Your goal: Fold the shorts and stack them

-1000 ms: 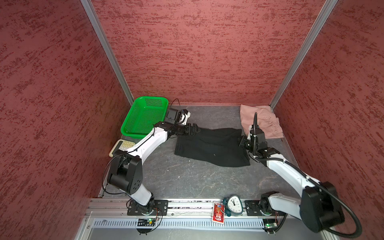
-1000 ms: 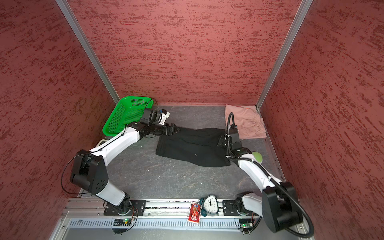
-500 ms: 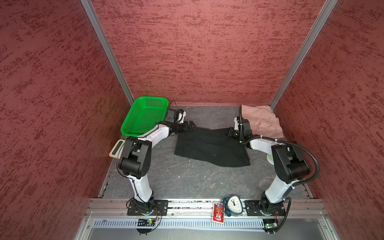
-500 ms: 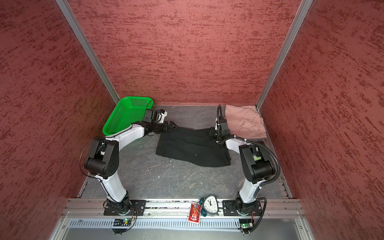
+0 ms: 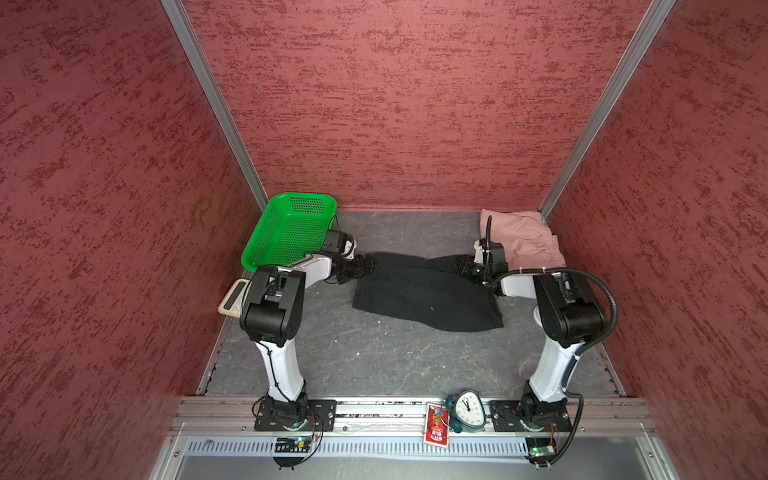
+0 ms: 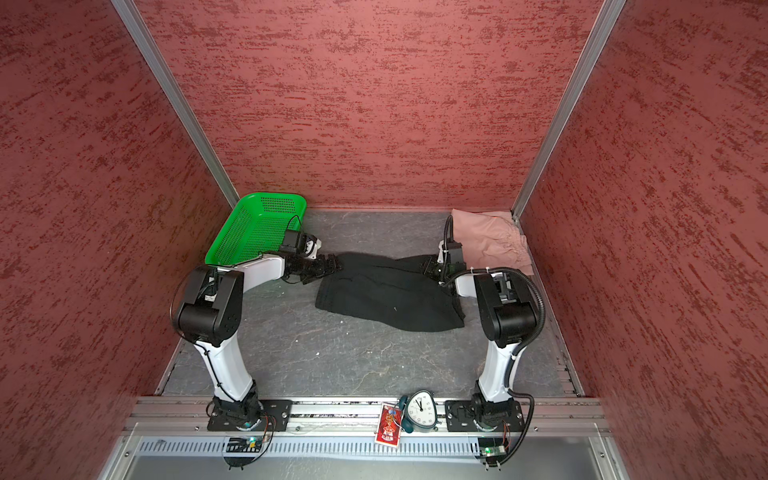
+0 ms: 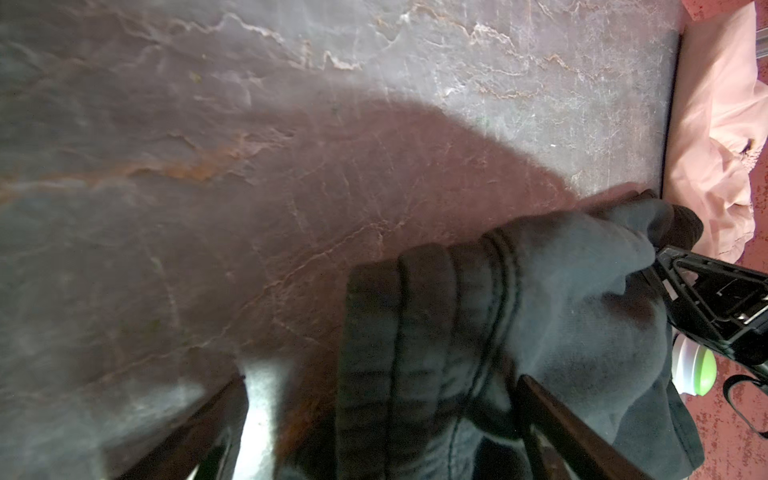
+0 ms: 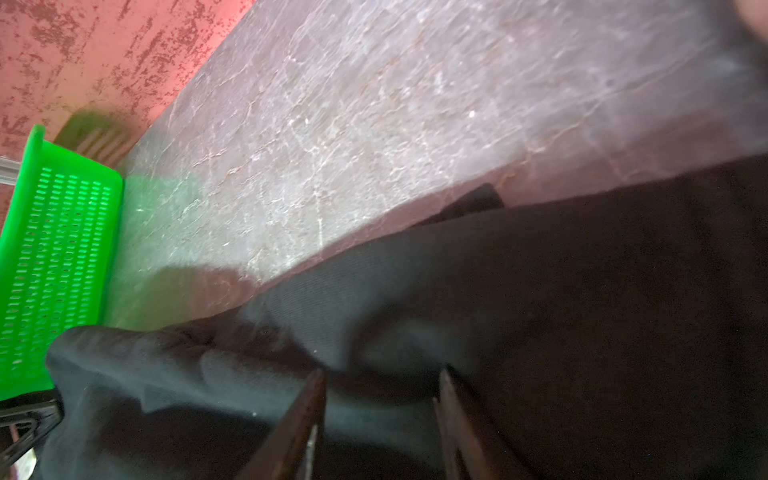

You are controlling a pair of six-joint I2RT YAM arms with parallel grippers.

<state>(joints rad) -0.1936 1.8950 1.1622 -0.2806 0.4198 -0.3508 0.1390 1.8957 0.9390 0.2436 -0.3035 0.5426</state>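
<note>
The black shorts (image 5: 424, 295) lie spread on the table (image 5: 374, 353), one end just beside the basket (image 5: 286, 237); the pink shorts (image 5: 523, 241) lie well apart from the basket, in the far right corner. The left gripper (image 5: 368, 266), at the black end nearest the basket, has jaws wide around bunched cloth; the right gripper (image 5: 461, 266), at the end farthest from it, has jaws partly apart over cloth

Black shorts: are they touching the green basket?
Apart. Both top views show the black shorts ending short of the green basket, with the left gripper and a strip of bare table between them.
</note>
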